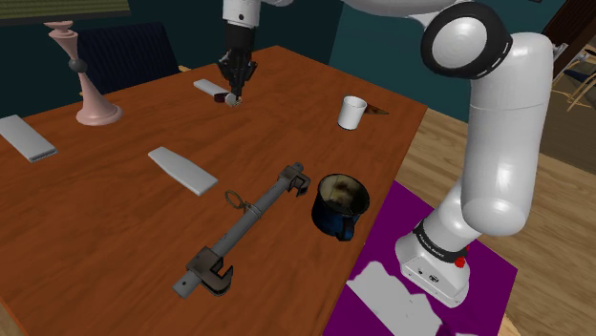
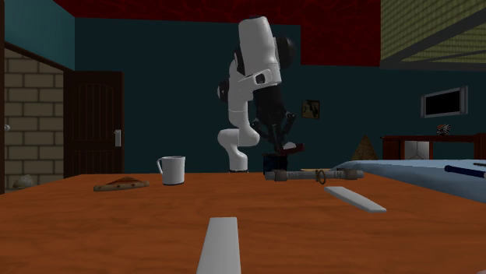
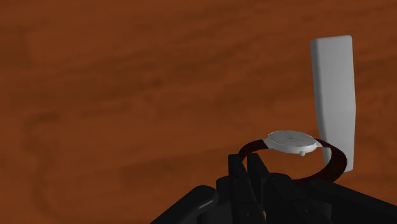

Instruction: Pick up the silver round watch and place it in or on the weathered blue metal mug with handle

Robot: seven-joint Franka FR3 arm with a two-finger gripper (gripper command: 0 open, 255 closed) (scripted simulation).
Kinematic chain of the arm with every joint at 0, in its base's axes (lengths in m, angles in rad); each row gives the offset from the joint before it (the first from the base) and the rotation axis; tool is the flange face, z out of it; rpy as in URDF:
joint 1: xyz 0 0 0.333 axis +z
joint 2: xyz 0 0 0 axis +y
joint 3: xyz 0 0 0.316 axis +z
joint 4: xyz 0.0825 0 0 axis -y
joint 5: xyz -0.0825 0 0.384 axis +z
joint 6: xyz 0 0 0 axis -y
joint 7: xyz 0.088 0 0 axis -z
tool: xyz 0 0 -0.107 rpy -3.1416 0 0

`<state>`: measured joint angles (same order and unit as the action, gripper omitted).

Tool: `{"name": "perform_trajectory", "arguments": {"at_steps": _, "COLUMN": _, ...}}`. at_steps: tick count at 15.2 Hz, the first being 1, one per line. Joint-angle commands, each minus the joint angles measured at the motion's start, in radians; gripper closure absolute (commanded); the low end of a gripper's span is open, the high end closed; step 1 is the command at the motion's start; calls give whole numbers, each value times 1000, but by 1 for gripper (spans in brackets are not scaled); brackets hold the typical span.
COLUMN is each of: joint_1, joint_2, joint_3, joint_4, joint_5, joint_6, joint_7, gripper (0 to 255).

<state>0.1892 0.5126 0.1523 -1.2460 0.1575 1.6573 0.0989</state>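
the gripper (image 3: 247, 160) is pinching the watch (image 3: 289, 141) by its dark red strap in the wrist view; the second exterior view is showing it hanging above the tabletop (image 2: 117, 233), well apart from the blue mug (image 1: 329, 220).

Dim, soft light w/ faint shadows on table (image 1: 95, 248).

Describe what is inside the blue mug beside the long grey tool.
The mug shows a rusty brown inner wall and nothing lying in it; its near wall hides part of the bottom. The watch is across the table, in the gripper.
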Motion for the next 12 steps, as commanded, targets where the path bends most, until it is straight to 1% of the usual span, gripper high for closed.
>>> {"name": "perform_trajectory", "arguments": {"at_steps": 1, "joint_1": 0, "joint_2": 3, "joint_3": 0, "joint_4": 31, "joint_5": -1, "joint_6": -28, "joint_7": 4, "gripper": 255}}
{"name": "perform_trajectory", "arguments": {"at_steps": 7, "joint_1": 2, "joint_2": 17, "joint_3": 1, "joint_4": 131, "joint_5": -3, "joint_6": -112, "joint_7": 20, "gripper": 255}}
{"name": "perform_trajectory", "arguments": {"at_steps": 9, "joint_1": -6, "joint_2": -100, "joint_3": 5, "joint_4": -49, "joint_5": 11, "joint_6": -50, "joint_7": 11, "gripper": 255}}
{"name": "perform_trajectory", "arguments": {"at_steps": 12, "joint_1": -13, "joint_2": -249, "joint_3": 10, "joint_4": -261, "joint_5": 33, "joint_6": 14, "joint_7": 2, "gripper": 255}}
